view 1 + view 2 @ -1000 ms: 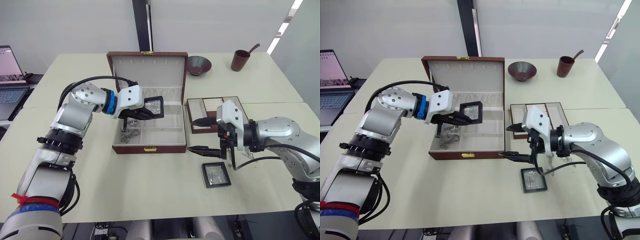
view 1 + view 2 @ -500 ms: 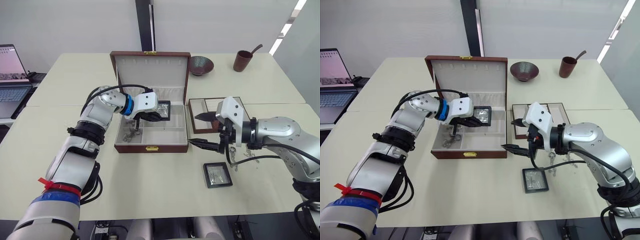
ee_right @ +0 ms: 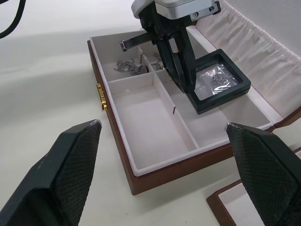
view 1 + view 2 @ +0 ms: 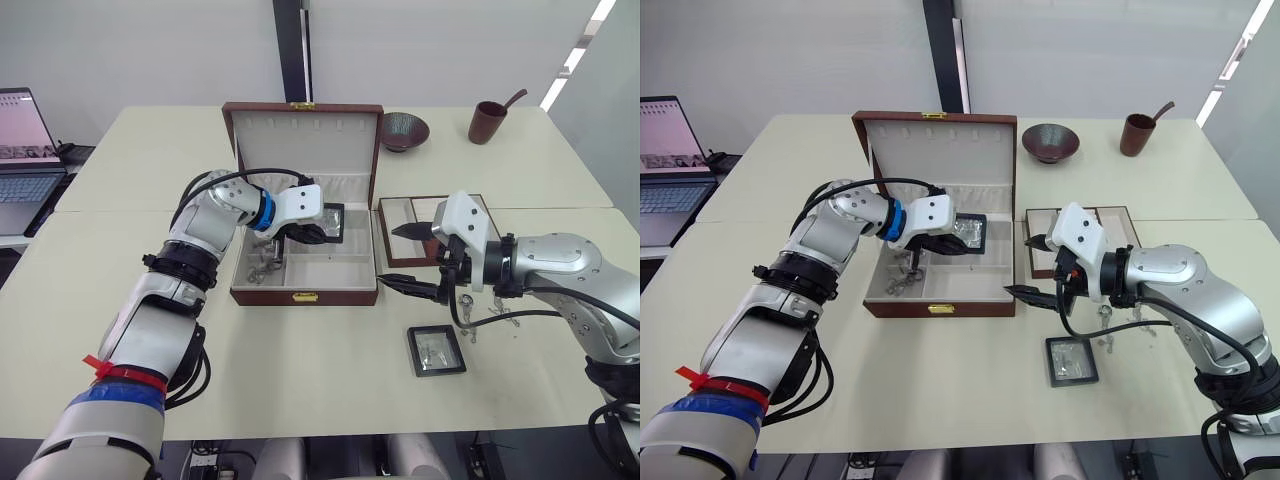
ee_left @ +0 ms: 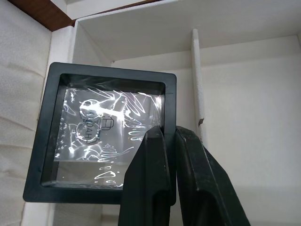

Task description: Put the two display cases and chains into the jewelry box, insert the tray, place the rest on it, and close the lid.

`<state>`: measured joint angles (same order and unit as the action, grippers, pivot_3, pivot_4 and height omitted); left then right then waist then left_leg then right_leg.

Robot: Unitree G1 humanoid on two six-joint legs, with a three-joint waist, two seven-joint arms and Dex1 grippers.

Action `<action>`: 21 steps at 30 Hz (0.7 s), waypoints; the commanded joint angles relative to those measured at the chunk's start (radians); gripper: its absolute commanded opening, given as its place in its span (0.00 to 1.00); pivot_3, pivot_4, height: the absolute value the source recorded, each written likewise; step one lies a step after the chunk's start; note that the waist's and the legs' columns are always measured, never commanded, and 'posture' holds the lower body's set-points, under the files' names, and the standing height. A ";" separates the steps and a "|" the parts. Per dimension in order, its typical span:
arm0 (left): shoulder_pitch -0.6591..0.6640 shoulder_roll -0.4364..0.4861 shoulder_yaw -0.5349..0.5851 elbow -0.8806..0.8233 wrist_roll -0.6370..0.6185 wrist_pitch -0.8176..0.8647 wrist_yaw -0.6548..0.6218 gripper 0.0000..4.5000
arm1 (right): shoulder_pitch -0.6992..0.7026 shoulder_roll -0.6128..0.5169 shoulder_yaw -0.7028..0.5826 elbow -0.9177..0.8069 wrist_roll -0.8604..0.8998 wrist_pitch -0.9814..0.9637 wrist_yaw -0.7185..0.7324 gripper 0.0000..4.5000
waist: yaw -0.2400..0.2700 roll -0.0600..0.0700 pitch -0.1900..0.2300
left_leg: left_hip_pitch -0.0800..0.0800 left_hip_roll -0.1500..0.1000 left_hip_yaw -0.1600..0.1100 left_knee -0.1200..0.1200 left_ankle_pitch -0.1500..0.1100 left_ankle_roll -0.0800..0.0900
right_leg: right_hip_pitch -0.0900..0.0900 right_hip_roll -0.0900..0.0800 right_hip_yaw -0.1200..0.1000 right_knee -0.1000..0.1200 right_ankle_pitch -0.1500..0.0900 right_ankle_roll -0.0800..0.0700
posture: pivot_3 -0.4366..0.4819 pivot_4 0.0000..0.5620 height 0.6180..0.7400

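Left gripper (image 4: 318, 230) reaches into the open jewelry box (image 4: 305, 262), fingers (image 5: 155, 179) clamped on the edge of one display case (image 4: 328, 219). The case is tilted, held over the box's back-right compartment, close to the lid (image 4: 305, 137), which stands upright at the back.

Chains (image 4: 262, 268) sit in the box's left compartment as a silvery clump.

Right gripper (image 4: 408, 259) hovers just off the box's right side, fingers (image 3: 263, 165) wide apart, holding nothing.

Second display case (image 4: 436, 349) lies flat on the table (image 4: 300, 370) toward the front edge, right of the box and well apart from it.

Tray (image 4: 420, 222) sits on the table directly right of the box, partly hidden behind the right arm.

Small silvery pieces (image 4: 500, 313) lie on the table under the right arm; too small to identify.

Dark bowl (image 4: 403, 130) and brown cup (image 4: 485, 120) are near the table's back edge.
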<state>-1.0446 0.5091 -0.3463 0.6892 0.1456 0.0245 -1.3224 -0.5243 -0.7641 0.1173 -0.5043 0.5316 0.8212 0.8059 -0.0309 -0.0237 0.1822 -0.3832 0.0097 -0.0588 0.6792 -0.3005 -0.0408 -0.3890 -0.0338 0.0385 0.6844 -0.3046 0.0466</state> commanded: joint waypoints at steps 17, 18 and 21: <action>0.028 -0.002 0.005 -0.117 0.002 0.117 0.021 0.26 | -0.021 0.003 -0.024 0.001 -0.008 -0.030 0.004 1.00 | 0.000 0.000 0.000 | -0.001 0.000 0.000 0.000 0.000 0.000 | 0.000 0.000 0.000 0.000 0.000 0.000 | 0.48 0.27 1.00; 0.027 0.001 0.008 -0.125 -0.001 0.119 0.022 0.31 | -0.022 0.003 -0.024 0.003 -0.009 -0.032 0.004 1.00 | 0.000 0.000 0.000 | -0.001 0.000 0.000 0.000 0.000 0.000 | 0.000 0.000 0.000 0.000 0.000 0.000 | 0.48 0.27 1.00; 0.031 0.009 0.024 -0.185 -0.017 0.147 0.023 0.51 | -0.021 0.002 -0.026 0.006 -0.010 -0.036 0.005 1.00 | 0.000 0.000 0.000 | -0.001 0.000 0.000 0.000 0.000 0.000 | 0.000 0.000 0.000 0.000 0.000 0.000 | 0.48 0.27 1.00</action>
<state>-0.9982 0.5081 -0.3476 0.5577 0.1481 0.1560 -1.2988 -0.5295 -0.7634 0.1174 -0.4855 0.5260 0.8064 0.8067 -0.0307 -0.0237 0.1823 -0.3839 0.0097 -0.0590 0.6793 -0.3005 -0.0409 -0.3895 -0.0339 0.0385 0.6840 -0.3046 0.0466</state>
